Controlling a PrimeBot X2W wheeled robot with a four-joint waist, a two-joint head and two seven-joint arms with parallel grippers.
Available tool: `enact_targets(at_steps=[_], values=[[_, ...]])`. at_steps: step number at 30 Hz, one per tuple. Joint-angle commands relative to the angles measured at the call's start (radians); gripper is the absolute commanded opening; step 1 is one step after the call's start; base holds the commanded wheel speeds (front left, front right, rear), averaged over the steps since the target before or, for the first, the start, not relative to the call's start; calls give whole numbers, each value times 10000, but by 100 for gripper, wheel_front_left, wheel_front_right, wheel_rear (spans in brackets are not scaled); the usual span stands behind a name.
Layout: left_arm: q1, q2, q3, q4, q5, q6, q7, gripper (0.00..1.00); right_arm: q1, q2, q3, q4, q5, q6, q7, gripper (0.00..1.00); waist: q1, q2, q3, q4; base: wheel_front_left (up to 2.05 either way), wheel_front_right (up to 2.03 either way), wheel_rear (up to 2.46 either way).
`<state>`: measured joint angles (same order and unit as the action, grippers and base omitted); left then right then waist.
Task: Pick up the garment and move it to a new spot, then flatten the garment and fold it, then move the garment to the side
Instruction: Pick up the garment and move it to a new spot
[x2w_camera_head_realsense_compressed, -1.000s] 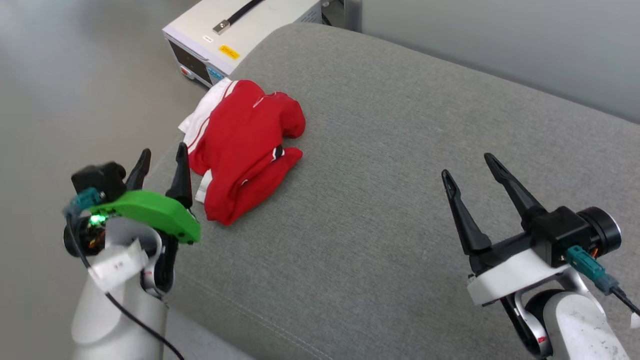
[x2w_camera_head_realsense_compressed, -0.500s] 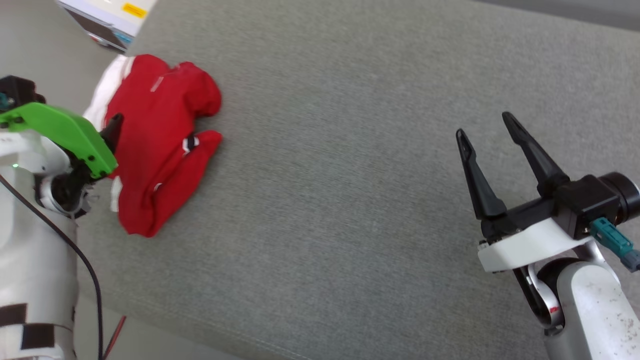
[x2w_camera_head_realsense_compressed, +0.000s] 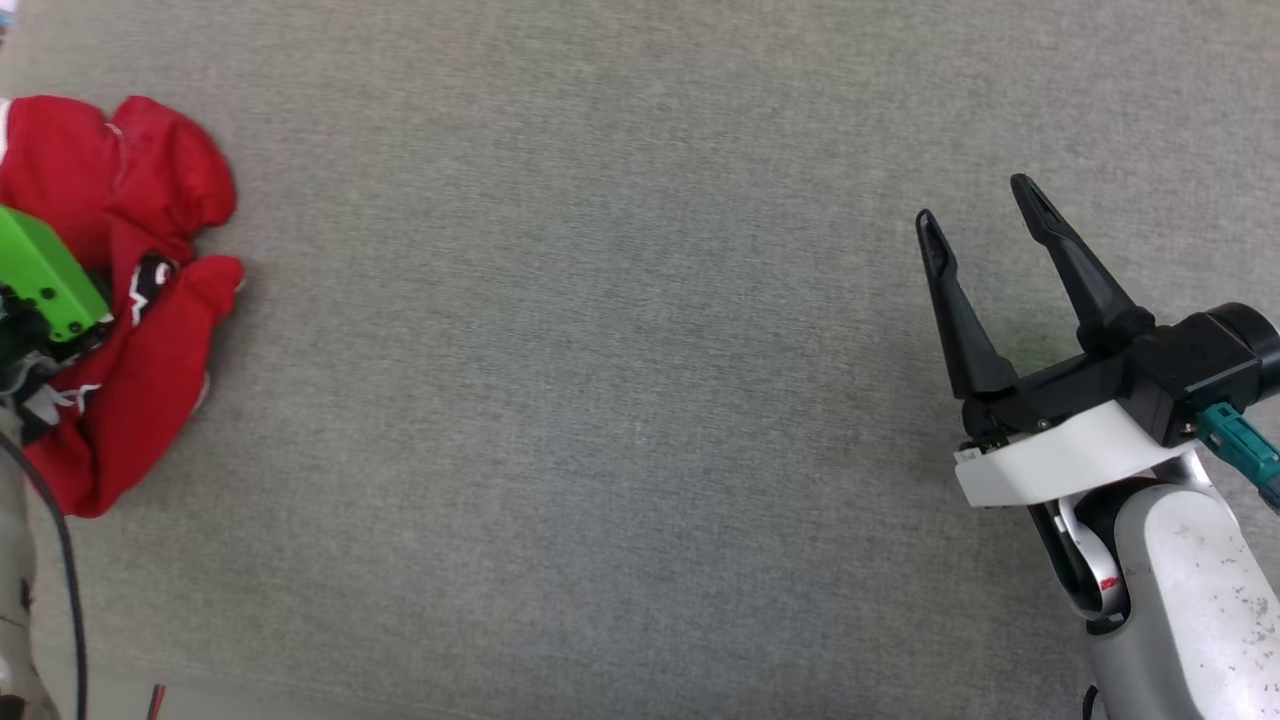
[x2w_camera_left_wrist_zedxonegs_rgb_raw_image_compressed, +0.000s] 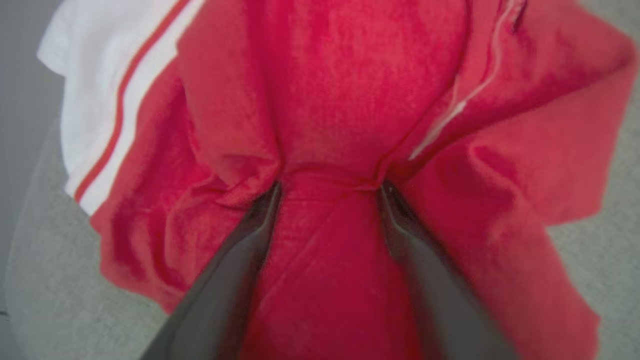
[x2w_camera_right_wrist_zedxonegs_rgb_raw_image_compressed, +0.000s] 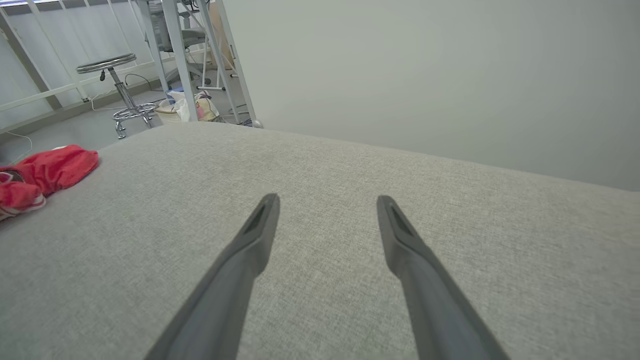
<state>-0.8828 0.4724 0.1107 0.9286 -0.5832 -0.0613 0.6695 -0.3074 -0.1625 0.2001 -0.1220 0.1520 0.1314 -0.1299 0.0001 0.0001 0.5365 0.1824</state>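
The garment (x2w_camera_head_realsense_compressed: 150, 380) lies crumpled in a heap at the far left of a wide grey fabric cushion (x2w_camera_head_realsense_compressed: 600, 350), well apart from the right arm. It is mostly red. In the left wrist view one white sleeve (x2w_camera_left_wrist_zedxonegs_rgb_raw_image_compressed: 95, 85) with a thin red stripe spreads out at the heap's left side, by the cushion's rounded edge. A thin white line of trim runs along a fold on the right of the heap.

The left pincer (x2w_camera_left_wrist_zedxonegs_rgb_raw_image_compressed: 330, 186) is released, its two dark fingers spread wide. Both tips press down into the red cloth, which puckers around them. A flat band of cloth sits between the fingers, and they are not clamped on it. In the head view the arm's green cover (x2w_camera_head_realsense_compressed: 40, 280) overlaps the heap's left side, and a black cable (x2w_camera_head_realsense_compressed: 60, 560) hangs below it.

The right pincer (x2w_camera_head_realsense_compressed: 975, 203) is also released, with its fingers apart and nothing between them. It hangs over bare cushion at the right, fingers pointing toward the far side. From the right wrist the garment (x2w_camera_right_wrist_zedxonegs_rgb_raw_image_compressed: 50, 167) shows as a low red mound at the cushion's left end. On the floor beyond it stand a round metal stool (x2w_camera_right_wrist_zedxonegs_rgb_raw_image_compressed: 107, 65), some pale frame legs (x2w_camera_right_wrist_zedxonegs_rgb_raw_image_compressed: 175, 50) and a bag (x2w_camera_right_wrist_zedxonegs_rgb_raw_image_compressed: 192, 107).
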Motion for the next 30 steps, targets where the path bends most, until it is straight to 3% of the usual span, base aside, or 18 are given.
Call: enact_targets(at_steps=[1,2,3,8,14,22,30], values=[[318,-270,-112,371,3,107,271,100,-117,0,-31,53,34,-7,-105,100,-1,-1,407,-435,0,0,0],[449,-373,-144,428,-66,107,435,9,-102,-3,-96,117,35,-7,-126,100,-1,-1,317,-408,0,0,0],[477,-416,-136,416,-106,91,418,0,-98,4,-118,138,25,-7,-127,100,-1,-1,249,-380,0,0,0],[549,-320,-304,52,163,80,-396,0,-58,59,-130,287,8,-7,-185,100,-1,-1,-292,-224,0,0,0],[525,-146,-640,-774,935,337,-2539,0,230,242,-292,595,45,-7,-286,100,-1,-1,-1403,1,0,0,0],[539,-598,-915,-1611,1297,202,-4919,0,948,636,-1073,837,47,-7,-334,100,-1,-1,-2907,170,0,0,0],[1396,-1532,-1887,-2800,1892,125,-6229,0,1892,914,-1639,799,-54,-7,-18,100,-1,-1,-4141,-422,0,0,0]])
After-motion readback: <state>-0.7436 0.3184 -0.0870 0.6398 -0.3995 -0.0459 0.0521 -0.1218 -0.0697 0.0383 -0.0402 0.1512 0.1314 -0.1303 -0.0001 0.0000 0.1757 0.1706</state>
